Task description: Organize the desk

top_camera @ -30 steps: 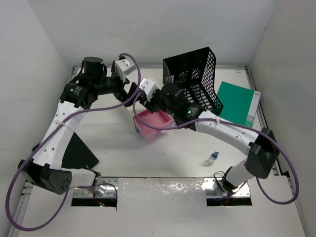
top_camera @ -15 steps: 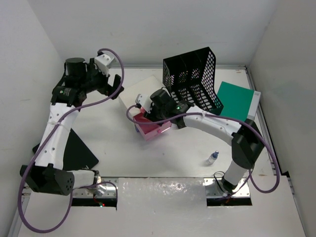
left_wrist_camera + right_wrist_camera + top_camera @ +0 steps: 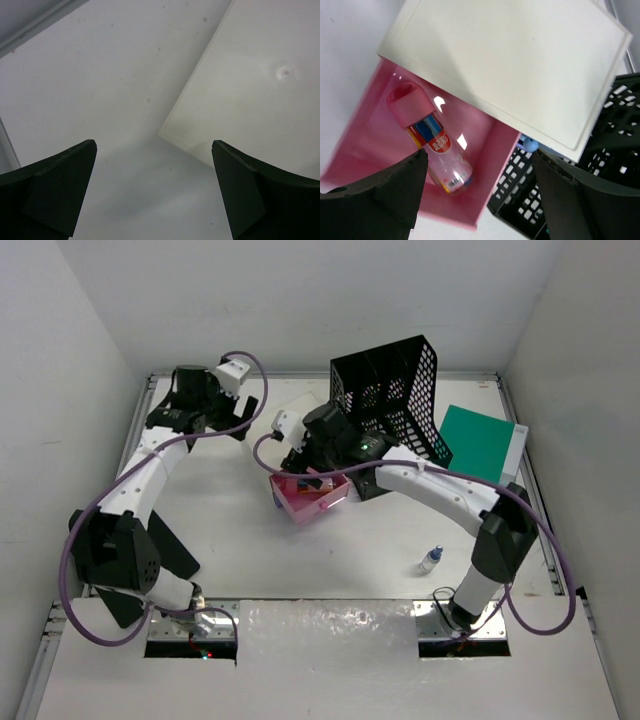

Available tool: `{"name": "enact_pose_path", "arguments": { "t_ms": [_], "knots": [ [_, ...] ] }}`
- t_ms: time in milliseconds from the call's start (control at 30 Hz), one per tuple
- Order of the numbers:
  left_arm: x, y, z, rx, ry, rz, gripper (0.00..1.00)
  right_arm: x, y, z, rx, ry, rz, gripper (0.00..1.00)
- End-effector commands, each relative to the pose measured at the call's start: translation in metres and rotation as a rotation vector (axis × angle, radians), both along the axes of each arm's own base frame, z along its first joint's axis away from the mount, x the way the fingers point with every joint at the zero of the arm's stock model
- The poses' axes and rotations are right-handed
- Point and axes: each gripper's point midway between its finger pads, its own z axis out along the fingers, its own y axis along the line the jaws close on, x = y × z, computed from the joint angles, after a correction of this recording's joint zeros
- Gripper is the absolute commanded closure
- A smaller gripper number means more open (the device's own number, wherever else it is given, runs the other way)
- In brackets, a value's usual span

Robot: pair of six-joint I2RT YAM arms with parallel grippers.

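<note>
Top external view first: the large matte-white desk (image 3: 230, 530) fills the floor of the booth, with everything on it. Far left, a flat black wedge-shaped piece (image 3: 175, 550) lies by the left arm's base. Up at the back-left, the left gripper (image 3: 155, 190) hangs with its fingers spread wide and nothing between them, bare tabletop and one corner of the small cream-topped plastic box (image 3: 510, 65) below it. Moving to the middle, that box's pink plastic drawer (image 3: 315, 500) is pulled out, and a clear tube-shaped bottle with a pink cap and a red-and-blue label (image 3: 432, 140) lies inside on its side. The right gripper (image 3: 477, 200) hovers over that drawer, fingers wide apart, holding nothing. Just right stands a black mesh file rack (image 3: 395, 390), tilted. Further right, a small clear bottle with a blue cap (image 3: 430, 560) stands alone, and a green flat book (image 3: 478, 445) rests near the right edge.
</note>
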Motion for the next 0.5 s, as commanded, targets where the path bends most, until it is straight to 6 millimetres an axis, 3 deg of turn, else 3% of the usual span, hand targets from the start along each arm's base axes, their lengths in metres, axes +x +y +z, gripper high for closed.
{"name": "enact_pose_path", "arguments": {
  "t_ms": [0,33,67,100,133,167,200,267,333,367,433,467],
  "knots": [
    [0.025,-0.005,0.031,0.064,-0.139,0.032,0.00,-0.008,-0.002,0.063,0.168,-0.055,-0.045,0.18],
    [0.028,-0.008,0.031,0.076,-0.145,0.030,0.00,-0.014,-0.003,0.080,0.238,-0.073,-0.047,0.19],
    [0.030,-0.007,0.030,0.080,-0.146,0.038,0.00,-0.022,-0.005,0.070,0.251,-0.047,-0.040,0.20],
    [0.034,-0.006,0.026,0.087,-0.142,0.046,0.00,-0.026,-0.005,0.074,0.299,-0.031,-0.069,0.23],
    [0.037,-0.006,0.026,0.089,-0.143,0.052,0.00,-0.031,-0.012,0.081,0.331,-0.029,-0.093,0.33],
    [0.042,-0.005,0.018,0.099,-0.125,0.059,0.00,-0.033,-0.023,0.067,0.315,-0.014,-0.147,0.39],
    [0.046,-0.004,0.019,0.102,-0.128,0.066,0.01,-0.041,-0.031,0.070,0.380,0.021,-0.225,0.42],
    [0.051,-0.003,0.014,0.114,-0.118,0.070,0.00,-0.054,-0.048,0.035,0.371,0.095,-0.323,0.43],
    [0.056,-0.004,0.007,0.123,-0.108,0.065,0.00,-0.068,-0.052,0.017,0.414,0.169,-0.385,0.43],
    [0.058,-0.008,0.004,0.114,-0.105,0.049,0.00,-0.080,-0.057,-0.001,0.394,0.196,-0.390,0.44],
    [0.058,-0.015,0.001,0.092,-0.099,0.018,0.00,-0.083,-0.058,-0.015,0.425,0.204,-0.425,0.45],
    [0.059,-0.017,-0.002,0.083,-0.092,0.006,0.00,-0.089,-0.062,-0.033,0.410,0.223,-0.427,0.45]
  ]
}}
